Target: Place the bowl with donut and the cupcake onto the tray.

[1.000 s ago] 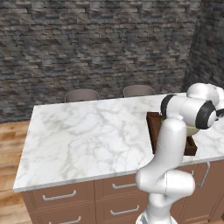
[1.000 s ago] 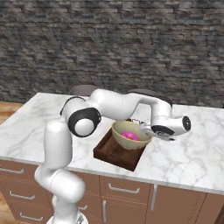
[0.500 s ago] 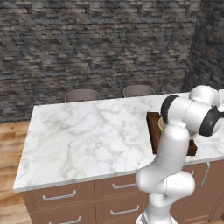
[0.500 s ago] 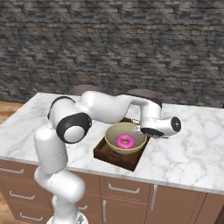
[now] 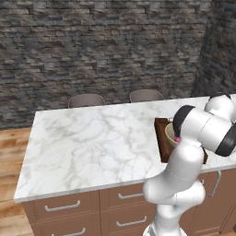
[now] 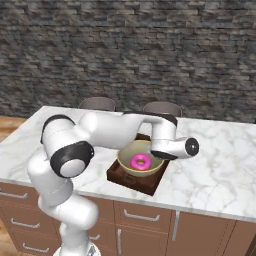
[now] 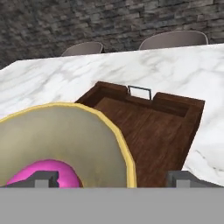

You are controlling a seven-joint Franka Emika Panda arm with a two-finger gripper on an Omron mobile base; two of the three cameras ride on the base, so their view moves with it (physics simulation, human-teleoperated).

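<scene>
Fingers (image 7: 43, 179) stand wide apart in the hand view, gripping nothing; the tan bowl's (image 7: 65, 140) yellow rim passes between them, glossy pink donut (image 7: 46, 173) inside. Beyond lies the dark wooden tray (image 7: 157, 131), low-walled, its far floor bare. From the right base, the bowl (image 6: 131, 156) sits on the tray (image 6: 145, 182) beside the gripper (image 6: 162, 154), open marble counter (image 6: 220, 170) to the right. From the left base, the arm (image 5: 193, 138) hides most of the tray (image 5: 162, 138).

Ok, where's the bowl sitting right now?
The bowl rests on the tray near the counter's front edge in the right base view, with the donut inside.
</scene>
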